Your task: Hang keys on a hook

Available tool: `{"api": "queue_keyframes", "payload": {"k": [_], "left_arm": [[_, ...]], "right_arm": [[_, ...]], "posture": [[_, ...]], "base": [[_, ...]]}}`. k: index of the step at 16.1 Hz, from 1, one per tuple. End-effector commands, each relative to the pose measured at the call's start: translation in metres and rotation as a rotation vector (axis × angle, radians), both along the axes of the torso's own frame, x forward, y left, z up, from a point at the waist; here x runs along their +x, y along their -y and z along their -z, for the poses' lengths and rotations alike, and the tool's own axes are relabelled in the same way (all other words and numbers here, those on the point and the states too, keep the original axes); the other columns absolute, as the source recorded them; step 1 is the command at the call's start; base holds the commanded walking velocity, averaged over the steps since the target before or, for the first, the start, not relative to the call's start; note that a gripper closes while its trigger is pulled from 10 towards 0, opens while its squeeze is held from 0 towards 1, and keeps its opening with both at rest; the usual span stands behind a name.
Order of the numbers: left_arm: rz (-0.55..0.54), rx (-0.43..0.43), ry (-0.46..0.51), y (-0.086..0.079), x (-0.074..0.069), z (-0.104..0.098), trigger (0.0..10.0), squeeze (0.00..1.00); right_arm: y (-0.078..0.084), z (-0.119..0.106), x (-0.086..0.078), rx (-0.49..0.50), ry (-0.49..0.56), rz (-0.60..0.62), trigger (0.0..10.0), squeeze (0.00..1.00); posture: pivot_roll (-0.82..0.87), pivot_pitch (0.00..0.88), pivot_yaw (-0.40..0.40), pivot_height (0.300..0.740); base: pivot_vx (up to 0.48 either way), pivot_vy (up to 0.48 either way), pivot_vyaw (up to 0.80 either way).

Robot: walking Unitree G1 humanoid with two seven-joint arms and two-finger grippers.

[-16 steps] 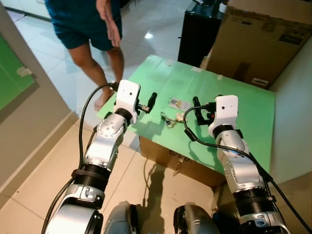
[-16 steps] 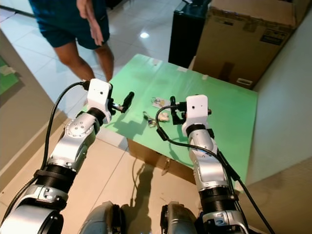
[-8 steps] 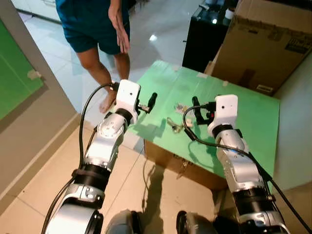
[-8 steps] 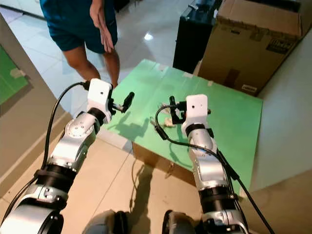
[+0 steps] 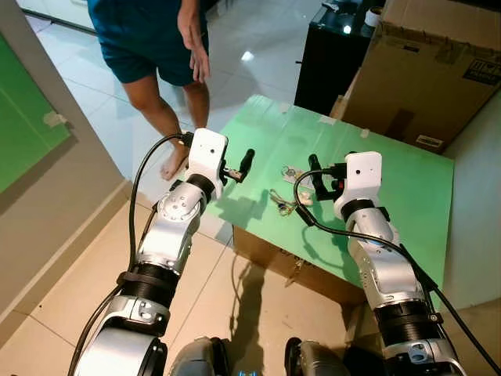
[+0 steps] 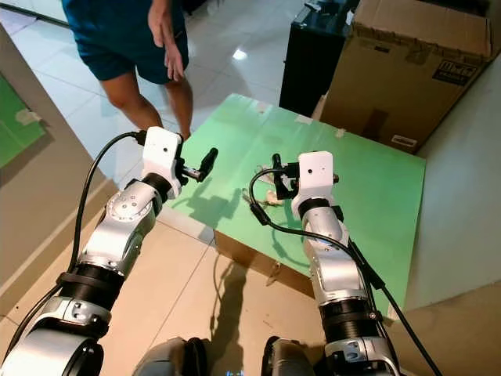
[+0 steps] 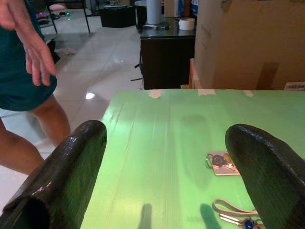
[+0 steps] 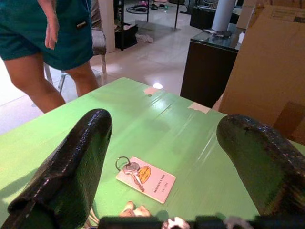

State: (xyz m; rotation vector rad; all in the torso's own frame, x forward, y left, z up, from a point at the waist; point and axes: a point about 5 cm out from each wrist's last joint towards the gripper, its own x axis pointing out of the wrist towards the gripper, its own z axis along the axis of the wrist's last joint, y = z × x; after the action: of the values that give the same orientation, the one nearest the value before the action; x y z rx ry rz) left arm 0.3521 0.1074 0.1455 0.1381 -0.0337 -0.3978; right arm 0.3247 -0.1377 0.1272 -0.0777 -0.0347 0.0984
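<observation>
1. Right wrist view was the clearest one: a small bunch of metal keys on a ring with a flat cream rectangular tag [image 8: 145,178] was seen lying on the green table top [image 8: 143,129], between and beyond the two black fingers.
2. A second bunch of keys with a beige strap loop [image 5: 283,204] was seen just beside the first, nearer to the table edge.
3. The right gripper [image 5: 315,176] was held wide apart above the table, close to the keys, with nothing gripped.
4. The left gripper [image 5: 244,164] was also spread wide and empty, near the table's left edge.
5. The keys were judged light, hard and loose, so that they would swing and slip; the flat tag lay too low for easy pinching, and the ring or the strap was judged the better hold.
6. No hook could be made out.
7. A person in teal shorts [image 5: 149,47] was standing beyond the table.
</observation>
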Motion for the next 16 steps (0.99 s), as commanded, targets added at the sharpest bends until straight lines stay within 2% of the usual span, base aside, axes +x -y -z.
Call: {"api": "queue_keyframes", "payload": {"k": [1, 11, 13, 16], "left_arm": [[0.027, 0.017, 0.007, 0.0047, -0.0019, -0.0004, 10.0, 0.0], [0.093, 0.041, 0.011, 0.0093, -0.0042, -0.0004, 10.0, 0.0], [0.091, 0.025, 0.013, 0.0096, -0.0043, -0.0008, 10.0, 0.0], [0.087, 0.034, 0.01, 0.0078, -0.0036, -0.0011, 10.0, 0.0]], "right_arm": [[-0.0014, -0.0008, 0.0002, -0.006, 0.006, -0.008, 10.0, 0.0], [-0.0039, 0.0016, -0.0007, -0.004, 0.0, -0.008, 10.0, 0.0], [-0.0043, 0.002, -0.001, -0.003, -0.002, -0.009, 10.0, 0.0], [-0.0055, 0.001, -0.003, 0.054, -0.008, -0.006, 10.0, 0.0]], "posture": [[-0.12, 0.124, 0.01, 0.74], [-0.12, 0.128, 0.022, 0.74], [-0.12, 0.132, 0.024, 0.74], [-0.12, 0.139, 0.027, 0.74]], "base": [[0.48, 0.0, 0.0], [0.48, 0.0, 0.0], [0.0, 0.0, 0.0], [0.0, 0.0, 0.0]]}}
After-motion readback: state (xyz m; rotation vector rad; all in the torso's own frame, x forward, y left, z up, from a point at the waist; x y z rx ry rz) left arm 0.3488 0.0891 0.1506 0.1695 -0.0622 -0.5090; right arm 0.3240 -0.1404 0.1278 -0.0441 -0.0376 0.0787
